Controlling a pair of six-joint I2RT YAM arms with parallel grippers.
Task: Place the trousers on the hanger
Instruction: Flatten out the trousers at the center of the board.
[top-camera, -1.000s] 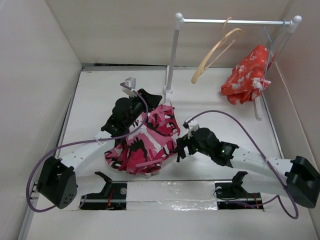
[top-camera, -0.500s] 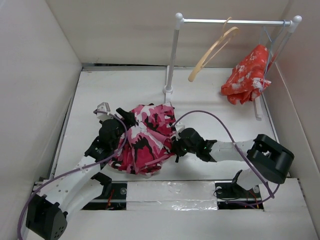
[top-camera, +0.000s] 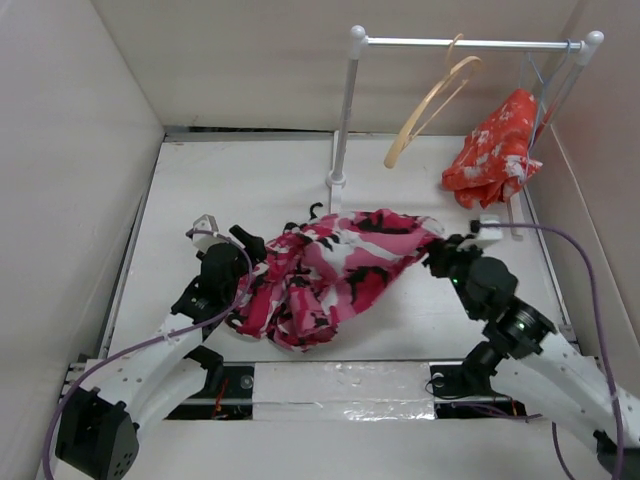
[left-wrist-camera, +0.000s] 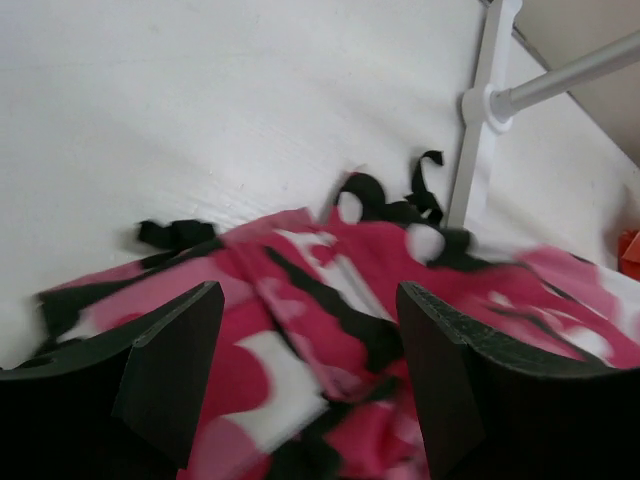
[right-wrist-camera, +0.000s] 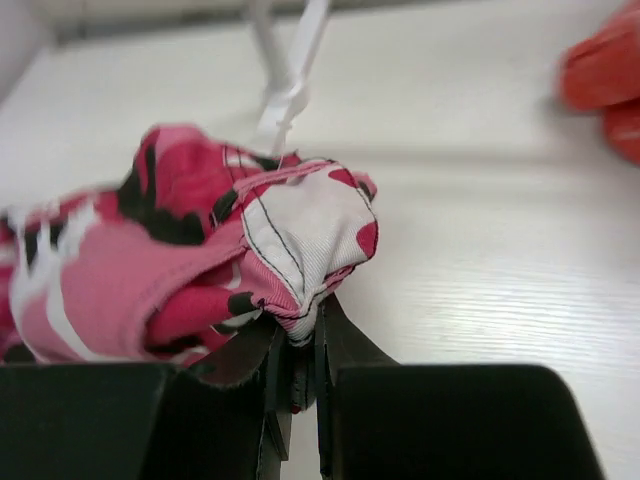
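The camouflage trousers (top-camera: 330, 265) lie bunched in the middle of the table, stretched out toward the right. My right gripper (top-camera: 437, 252) is shut on their right edge, and in the right wrist view the cloth (right-wrist-camera: 300, 240) is pinched between the jaws at the gripper (right-wrist-camera: 303, 350). My left gripper (top-camera: 247, 245) stands open at the heap's left end; its fingers (left-wrist-camera: 170, 350) straddle the fabric (left-wrist-camera: 330, 310) without closing on it. The tan wooden hanger (top-camera: 432, 100) hangs from the rail at the back right, empty.
A white clothes rack (top-camera: 345, 110) stands at the back with its foot just behind the trousers. An orange-red floral cloth (top-camera: 492, 152) hangs at the rack's right end. White walls enclose the table on three sides.
The left gripper let go of the trousers and drew back to the left. The right gripper closed on the cloth's edge and pulled it to the right, spreading the heap. The hanger swung slightly.
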